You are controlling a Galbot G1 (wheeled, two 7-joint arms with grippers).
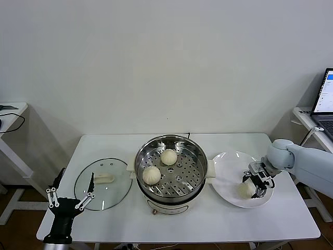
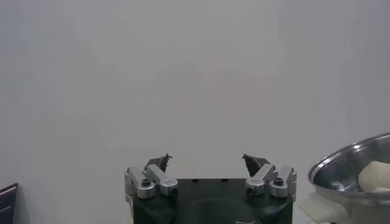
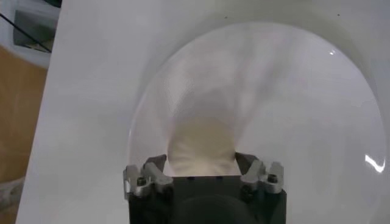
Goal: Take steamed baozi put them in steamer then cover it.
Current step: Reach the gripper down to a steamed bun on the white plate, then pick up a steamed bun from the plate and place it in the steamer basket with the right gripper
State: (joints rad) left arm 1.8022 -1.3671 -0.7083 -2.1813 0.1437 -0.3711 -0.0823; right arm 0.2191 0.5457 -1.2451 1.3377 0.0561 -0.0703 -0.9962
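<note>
Right pincer open around a baozi on the plate, clearest from its wrist; left pincer spread, parked.

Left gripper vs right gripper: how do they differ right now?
The left gripper hangs open and empty off the table's front left corner; the right gripper is down on the white plate. Its fingers flank a bun; the left's flank nothing. Both share the same two-finger build.

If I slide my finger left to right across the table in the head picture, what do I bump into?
left gripper → glass lid → steamer → white plate → right gripper around a baozi
</note>
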